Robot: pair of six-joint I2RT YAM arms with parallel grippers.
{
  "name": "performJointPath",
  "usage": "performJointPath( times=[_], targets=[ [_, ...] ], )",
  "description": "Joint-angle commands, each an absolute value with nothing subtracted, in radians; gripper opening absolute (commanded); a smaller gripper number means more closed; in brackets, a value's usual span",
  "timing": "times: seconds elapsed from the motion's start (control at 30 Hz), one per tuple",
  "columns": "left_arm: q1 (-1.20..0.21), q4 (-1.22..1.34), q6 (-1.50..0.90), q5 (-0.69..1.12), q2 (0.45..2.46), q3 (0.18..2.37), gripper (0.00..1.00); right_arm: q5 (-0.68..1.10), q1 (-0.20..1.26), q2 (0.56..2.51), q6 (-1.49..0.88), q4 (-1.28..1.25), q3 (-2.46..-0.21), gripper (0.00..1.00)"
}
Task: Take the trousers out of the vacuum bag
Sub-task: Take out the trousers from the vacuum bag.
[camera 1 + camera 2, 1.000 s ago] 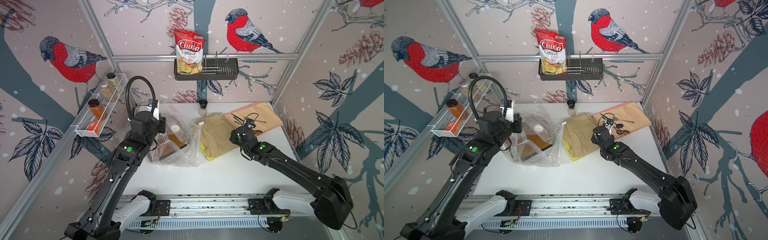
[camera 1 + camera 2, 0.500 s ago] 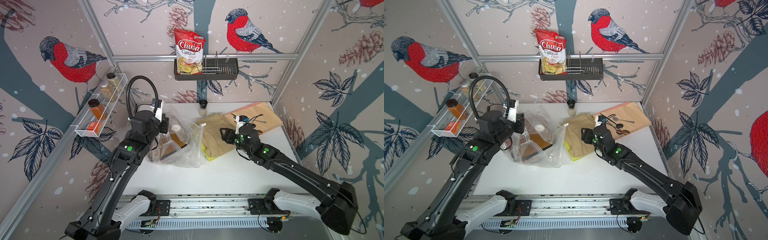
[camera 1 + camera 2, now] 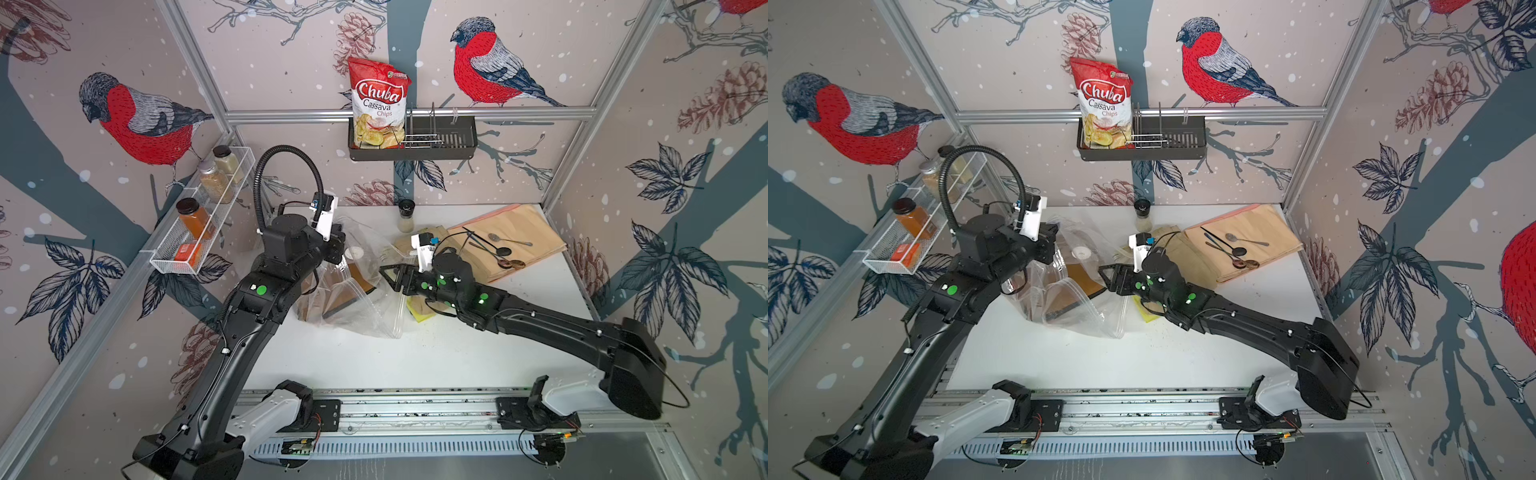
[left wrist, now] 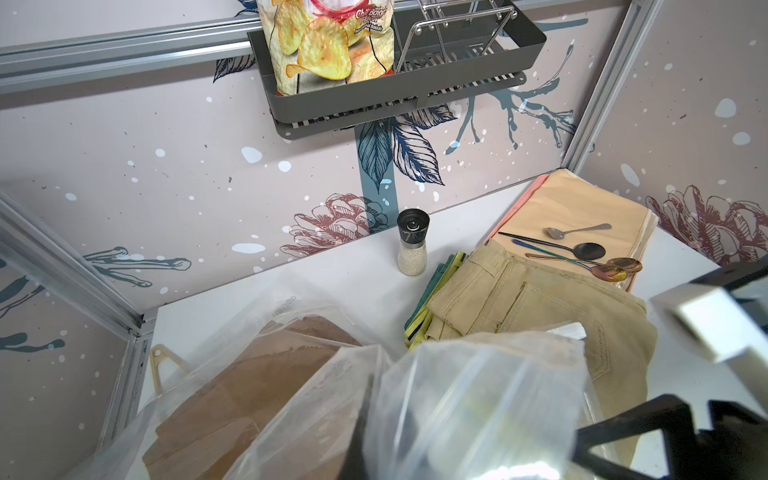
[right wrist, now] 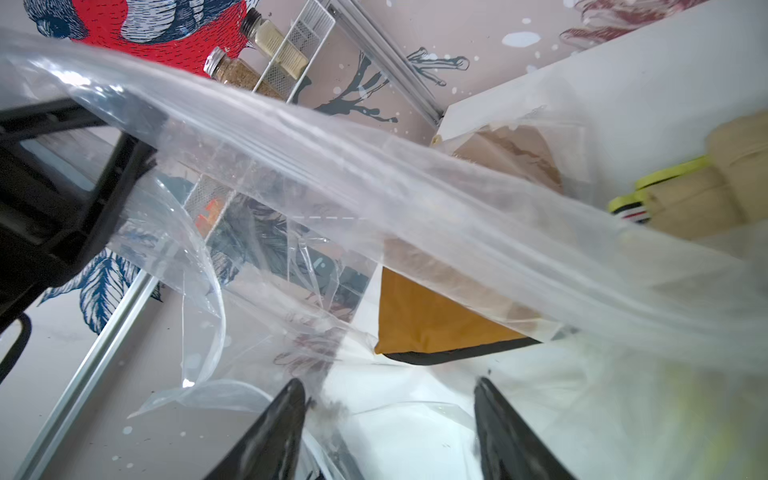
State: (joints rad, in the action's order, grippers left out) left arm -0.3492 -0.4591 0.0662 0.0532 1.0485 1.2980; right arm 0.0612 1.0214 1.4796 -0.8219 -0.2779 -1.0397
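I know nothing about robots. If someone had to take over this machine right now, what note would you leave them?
Left gripper: shut, apparently pinching the vacuum bag and holding its rim up.
Right gripper: open and empty, jaws at the bag's mouth.
Done: khaki trousers, with yellow and teal pairs under them, lie on the table beside the bag.
Left: mustard-brown trousers, with a dark piece beneath, are inside the bag and need pulling out.

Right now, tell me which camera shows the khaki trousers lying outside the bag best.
The left wrist view: the khaki trousers lie in its lower right part, waistband and pocket seams sharp. In both top views the right arm hides most of them. The right wrist view catches only a folded edge past the vacuum bag's plastic.
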Motion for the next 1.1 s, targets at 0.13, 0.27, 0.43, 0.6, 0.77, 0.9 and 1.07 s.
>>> performJointPath(
  times=[0.13, 0.27, 0.43, 0.6, 0.77, 0.9, 1.07],
  targets=[
    [-0.402, -0.391, 0.08, 0.098, 1.068, 1.356, 0.0, 0.061, 1.027, 1.639, -0.938, -0.405, -1.112, 0.64],
    [-0.417, -0.416, 0.116, 0.092, 1.077, 1.345, 0.0, 0.065, 1.055, 1.749, -0.989, -0.428, -1.199, 0.63],
    [-0.427, -0.368, 0.114, 0.065, 1.065, 1.278, 0.0, 0.013, 1.093, 1.875, -1.126, -0.496, -1.219, 0.62],
    [-0.43, -0.353, 0.082, -0.051, 1.099, 1.291, 0.0, -0.157, 1.159, 1.875, -1.204, -0.461, -1.159, 0.61],
    [-0.43, -0.388, 0.074, -0.081, 1.169, 1.363, 0.0, -0.348, 1.246, 1.829, -1.107, -0.356, -1.169, 0.62],
    [-0.429, -0.372, 0.065, -0.044, 1.172, 1.36, 0.0, -0.291, 1.242, 1.856, -1.104, -0.347, -1.201, 0.62],
    [-0.433, -0.364, 0.071, 0.027, 1.125, 1.344, 0.0, -0.173, 1.198, 1.935, -1.187, -0.409, -1.224, 0.63]
  ],
)
